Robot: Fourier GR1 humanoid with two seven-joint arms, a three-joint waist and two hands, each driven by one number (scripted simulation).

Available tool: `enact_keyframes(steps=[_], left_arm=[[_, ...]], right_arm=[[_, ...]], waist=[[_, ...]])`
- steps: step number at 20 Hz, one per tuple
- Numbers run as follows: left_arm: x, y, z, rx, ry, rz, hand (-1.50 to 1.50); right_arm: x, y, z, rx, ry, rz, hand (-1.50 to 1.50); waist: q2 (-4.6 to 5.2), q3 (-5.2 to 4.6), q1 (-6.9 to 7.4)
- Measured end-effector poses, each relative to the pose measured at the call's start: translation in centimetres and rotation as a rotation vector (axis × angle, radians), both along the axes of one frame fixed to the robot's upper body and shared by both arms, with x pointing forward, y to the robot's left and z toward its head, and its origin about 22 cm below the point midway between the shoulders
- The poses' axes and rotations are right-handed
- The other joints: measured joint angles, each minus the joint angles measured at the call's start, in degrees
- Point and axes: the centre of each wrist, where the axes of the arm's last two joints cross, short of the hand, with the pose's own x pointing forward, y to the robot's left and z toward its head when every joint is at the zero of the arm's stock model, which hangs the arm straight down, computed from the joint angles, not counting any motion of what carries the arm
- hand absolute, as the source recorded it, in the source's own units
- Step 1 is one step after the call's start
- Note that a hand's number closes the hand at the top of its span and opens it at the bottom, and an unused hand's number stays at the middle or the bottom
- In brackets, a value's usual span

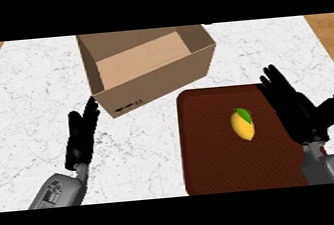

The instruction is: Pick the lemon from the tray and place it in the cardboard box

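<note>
Lemon (243, 124): it lies on the brown tray (212, 171), a little right of the tray's middle, with its green end pointing to the far side. Nothing touches it.
Right hand (297, 105): the fingers are straight and spread apart and hold nothing. The hand is over the right edge of the tray, just beside the lemon.
Left hand (81, 137): the fingers are straight and together, empty. It is over the white worktop (21, 107), near the front corner of the box.
Cardboard box (147, 66): it is open at the top and stands on the far side of the tray, to the left.
Step in hand: I judge it is the approach to the lemon; the grasp is not yet made.
How to do it well: bring the right hand left, over the lemon, and come down with thumb and fingers on the two long sides.
Risk: the lemon is round and may roll away on the tray if one finger pushes it first.
After the grasp: lift high enough to pass over the near wall of the box.
</note>
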Motion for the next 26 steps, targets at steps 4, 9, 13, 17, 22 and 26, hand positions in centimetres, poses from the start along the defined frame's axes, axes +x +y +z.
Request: enact_keyframes(steps=[4,9,13,17,22,26], left_arm=[[1.3,0.1,2.1,0.018,-0.093,-0.117,0.00],[1.2,-0.1,3.7,0.063,-0.176,-0.238,0.00],[0.8,-0.1,4.1,0.076,-0.207,-0.302,0.00],[0.4,-0.1,4.6,0.073,-0.235,-0.358,0.00],[0.3,0.6,5.3,0.064,-0.258,-0.394,0.00],[0.1,0.8,5.6,0.053,-0.269,-0.411,0.00]], right_arm=[[-0.8,0.5,-1.2,-0.142,-0.009,-0.046,-1.50],[-1.4,-1.4,-1.6,-0.440,-0.113,-0.151,-1.50],[-3.2,-3.6,-3.3,-0.868,-0.168,-0.139,-1.50],[-5.0,-3.8,-4.1,-1.175,-0.270,-0.115,-1.50],[-7.1,-1.9,-2.0,-1.371,-0.288,-0.095,-1.50],[-8.9,0.6,1.4,-1.424,-0.206,-0.022,-1.50]], waist=[[-0.38,0.95,-0.06],[-1.52,1.13,-1.63],[-1.21,1.01,-1.40],[-1.22,1.11,-1.17],[-1.21,1.16,-1.37],[-1.11,1.21,-1.22]])
